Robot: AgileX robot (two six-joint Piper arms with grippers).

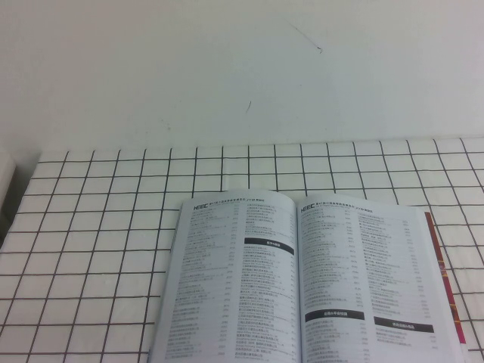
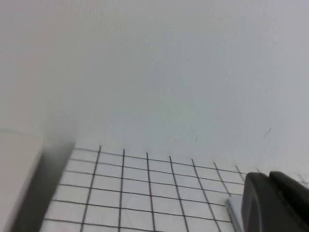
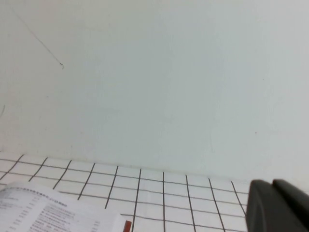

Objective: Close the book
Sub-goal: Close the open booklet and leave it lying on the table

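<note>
Evidently the book (image 1: 302, 280) lay open and flat on the checked tablecloth (image 1: 98, 227), both printed pages face up. Its spine ran straight away from the rig toward the white wall (image 1: 227, 76), so the long axis pointed forward and the two halves fell to my left and right. A strip of red cover (image 1: 442, 280) showed past the outer edge of the right-hand page.

Neither arm appeared in the high view. Of the left gripper (image 2: 275, 203) I saw only a dark body at the corner of its wrist view, with a thin sliver of the book's corner (image 2: 231, 209) just beside it and bare cloth forward of it. Of the right gripper (image 3: 277, 205) I likewise saw only a dark body. The book's far page corner (image 3: 48, 208) and a spot of red cover (image 3: 126, 225) lay forward of it and off toward the table's middle, apart from the gripper. I could not tell whether either gripper was open or closed, and nothing was seen held by either.

Assessment: the book sat to the right of the table's middle, so I judged the right arm nearer the right-hand page edge. The closing move turned on that edge. It ran parallel to the spine, and I judged it would have to be lifted and swung leftward across the spine. No contact with the book was evident, and closing was not yet begun.
</note>
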